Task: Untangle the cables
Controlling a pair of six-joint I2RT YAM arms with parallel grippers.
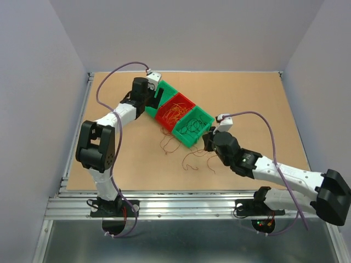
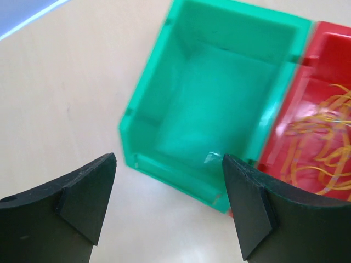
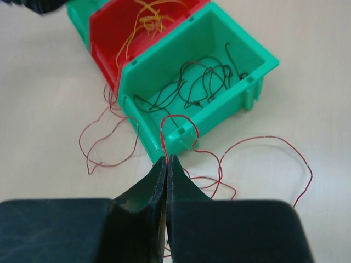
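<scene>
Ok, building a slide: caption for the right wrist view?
Right gripper shut on a red wire before the green bin of dark wires.

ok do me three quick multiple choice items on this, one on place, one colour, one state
1. Where do the dark green wires lie? A in the red bin; B in a green bin; C on the table.
2. What colour is the wire that the right gripper pinches? A red; B yellow; C dark green.
3. How is the left gripper? A shut on a wire; B shut on a bin wall; C open, holding nothing.
Answers: 1 B, they curl inside its walls; 2 A, it shows red above the shut tips; 3 C, its jaws stand wide apart.
</scene>
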